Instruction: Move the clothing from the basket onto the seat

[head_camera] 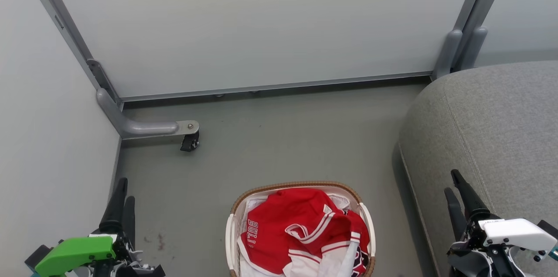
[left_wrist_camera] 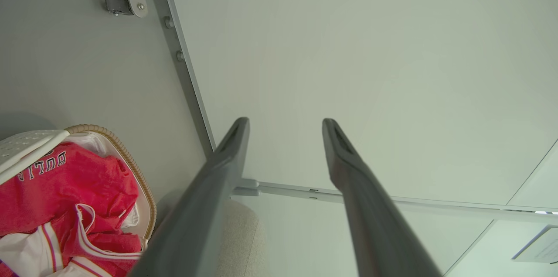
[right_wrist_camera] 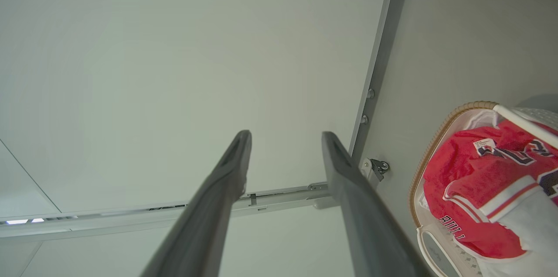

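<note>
Head view: nothing of the task is done yet. The clothing [head_camera: 301, 224], two red garments with white trim, lies bunched in the basket [head_camera: 261, 190], which stands on the floor [head_camera: 283, 137] at the bottom middle. One piece shows white "BULL" letters at its left side, and the right wrist view shows dark numerals on the other. The seat [head_camera: 492, 128] is on the right, near the basket but not touching it, and the part of it in view has no clothing on it. So I judge the whole job is left: take hold of each garment, lift it out and carry it rightward onto the seat.

The left jaws sit low at the bottom left, fingers [head_camera: 115, 207] pointing up the view, beside the basket and apart from it. The right jaws are at the bottom right, fingers [head_camera: 468, 200] over the seat's near edge. Each wrist view shows a plain gap between the fingers with nothing in it, so both jaws are released and hold nothing. Neither touches the clothing.
</note>
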Available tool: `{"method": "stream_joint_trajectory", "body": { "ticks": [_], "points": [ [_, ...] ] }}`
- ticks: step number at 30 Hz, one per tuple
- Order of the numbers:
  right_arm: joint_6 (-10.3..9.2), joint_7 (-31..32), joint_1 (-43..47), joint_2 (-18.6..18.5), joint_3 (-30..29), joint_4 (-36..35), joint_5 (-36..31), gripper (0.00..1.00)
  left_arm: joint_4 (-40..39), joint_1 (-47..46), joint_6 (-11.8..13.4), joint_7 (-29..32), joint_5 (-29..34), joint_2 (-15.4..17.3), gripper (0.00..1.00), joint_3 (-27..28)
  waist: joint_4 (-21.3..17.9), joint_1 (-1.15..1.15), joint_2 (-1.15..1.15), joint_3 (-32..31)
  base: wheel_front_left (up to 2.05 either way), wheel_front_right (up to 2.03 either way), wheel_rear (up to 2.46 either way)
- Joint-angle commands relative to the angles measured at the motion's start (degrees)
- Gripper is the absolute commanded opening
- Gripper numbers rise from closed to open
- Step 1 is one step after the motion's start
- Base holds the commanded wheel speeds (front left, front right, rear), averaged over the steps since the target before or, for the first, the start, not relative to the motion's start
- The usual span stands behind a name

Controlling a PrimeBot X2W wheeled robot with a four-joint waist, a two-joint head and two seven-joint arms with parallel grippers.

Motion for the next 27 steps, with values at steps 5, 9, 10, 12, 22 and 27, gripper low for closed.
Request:
{"method": "stream_joint_trajectory", "body": {
  "ticks": [5,9,10,12,22,27],
  "points": [
    [0.01,-1.8,-0.2,-0.3,0.5,-0.7,-1.0,1.00,-1.2,-0.4,0.0,-1.8,0.6,0.1,1.00,-2.3,0.0,0.00,0.00,0.0,0.00,0.00,0.00],
    [0.01,-3.0,0.0,-0.3,0.4,-0.7,-2.2,1.00,-1.5,-0.4,-0.1,-2.9,1.5,0.2,1.00,-3.5,0.0,0.00,0.00,0.1,0.00,0.00,0.00],
    [0.01,-3.2,0.0,-0.4,0.3,-0.6,-2.5,1.00,-1.6,-0.3,-0.1,-3.2,1.9,0.2,1.00,-3.7,0.0,0.00,0.00,0.1,0.00,0.00,0.00],
    [0.01,-3.7,0.0,-0.4,0.1,-0.6,-3.4,1.00,-1.7,-0.3,-0.1,-3.7,2.7,0.2,1.00,-4.2,0.0,0.00,0.00,0.1,0.00,0.00,0.00],
    [0.02,-6.2,0.0,-0.5,-1.6,-2.1,-12.4,1.00,-3.8,-0.2,-0.1,-6.2,11.3,0.3,1.00,-5.1,0.0,0.00,0.00,0.1,0.00,0.00,0.00],
    [0.02,-7.4,0.1,-0.6,-2.1,-4.5,-19.2,1.00,-5.9,-0.3,-0.1,-7.4,17.3,0.3,1.00,-6.0,0.0,0.00,0.00,0.2,0.00,0.00,0.00]
  ]
}}
